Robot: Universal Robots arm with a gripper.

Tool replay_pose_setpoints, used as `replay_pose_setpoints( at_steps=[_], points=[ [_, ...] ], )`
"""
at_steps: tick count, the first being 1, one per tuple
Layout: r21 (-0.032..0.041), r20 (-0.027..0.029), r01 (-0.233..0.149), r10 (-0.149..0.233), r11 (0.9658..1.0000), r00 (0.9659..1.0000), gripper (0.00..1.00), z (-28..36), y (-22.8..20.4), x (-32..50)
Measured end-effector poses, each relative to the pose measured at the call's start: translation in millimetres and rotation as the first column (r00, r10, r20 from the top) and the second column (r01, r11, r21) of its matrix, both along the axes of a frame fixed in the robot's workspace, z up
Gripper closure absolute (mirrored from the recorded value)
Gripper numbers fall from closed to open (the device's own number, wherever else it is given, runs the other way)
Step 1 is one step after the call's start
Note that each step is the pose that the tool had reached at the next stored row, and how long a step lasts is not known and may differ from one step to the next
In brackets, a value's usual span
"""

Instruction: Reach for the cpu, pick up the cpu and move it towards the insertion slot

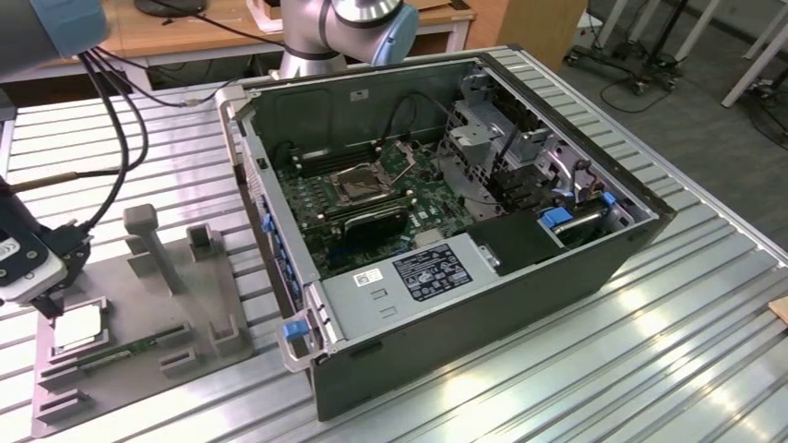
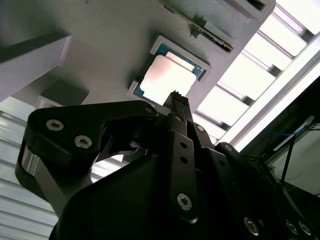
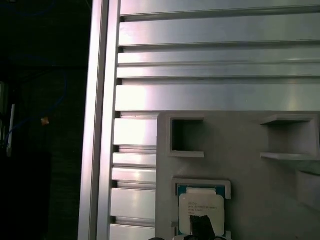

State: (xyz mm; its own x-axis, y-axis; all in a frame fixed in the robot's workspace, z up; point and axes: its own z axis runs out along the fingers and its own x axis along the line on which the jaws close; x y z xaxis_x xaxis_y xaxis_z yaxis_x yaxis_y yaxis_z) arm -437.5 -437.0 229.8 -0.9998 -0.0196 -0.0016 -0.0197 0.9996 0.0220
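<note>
Cpu (image 1: 77,325) — pale metal face up — lies flat in a shallow square pocket of the grey tray (image 1: 124,305), near the tray's corner farthest from the computer case (image 1: 518,268). It looks fully seated, not lifted. In both wrist views a thin raised rim frames the cpu (image 2: 166,77) (image 3: 201,212) on the tray.

The gripper (image 1: 50,309) hangs directly over that pocket. Its dark tip (image 2: 176,96) (image 3: 201,224) falls across one edge of the chip rather than its middle. Whether it touches the chip cannot be told, nor how far open it is. Nothing appears to be held.

The step in hand looks like the last of the reach, just ahead of the grasp. To do it well, the tool should probably be centred over the pocket before it goes lower. It should come straight down on the tray, square to the rim, so contact falls on two opposite edges of the chip and not on the rim.

A thin chip in a close pocket is likely to jam if tipped, so a level, gentle hold matters. The green memory stick (image 1: 129,349) lies in the tray just beside the pocket and should be kept clear of.

The insertion slot (image 1: 365,182) — shiny frame, dark centre — sits on the green board inside the case, well apart from the tray.
</note>
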Motion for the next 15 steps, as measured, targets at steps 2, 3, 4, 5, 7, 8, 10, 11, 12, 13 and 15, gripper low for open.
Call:
replay_pose_setpoints(
  at_steps=[2,3,4,5,7,8,10,11,12,13,15],
  points=[
    [0.0000,0.0000,0.000,0.000,1.0000,1.0000,0.89,-1.2,-0.5,0.3],
    [0.0000,0.0000,0.000,0.000,1.0000,1.0000,0.89,-1.7,-0.9,0.7],
    [0.0000,0.0000,0.000,0.000,1.0000,1.0000,0.89,-2.2,-1.2,1.0],
    [0.0000,0.0000,0.000,0.000,1.0000,1.0000,0.89,-2.7,-1.4,1.2],
    [-0.0001,-0.0001,0.000,0.000,1.0000,1.0000,0.89,-3.4,-2.0,2.0],
    [0.0000,0.0000,0.000,0.000,1.0000,1.0000,0.89,-3.8,-2.3,2.4],
    [0.0000,-0.0001,0.000,0.000,1.0000,1.0000,0.89,-4.5,-3.0,2.9],
    [0.0000,0.0000,0.000,0.000,1.0000,1.0000,0.89,-4.8,-3.3,3.2],
    [0.0000,0.0000,0.000,0.000,1.0000,1.0000,0.89,-5.2,-3.7,3.5],
    [0.0000,0.0000,0.000,0.000,1.0000,1.0000,0.89,-5.5,-3.9,3.7],
    [-0.0001,-0.0001,0.000,0.000,1.0000,1.0000,0.89,-5.6,-3.9,3.7]
  ],
)
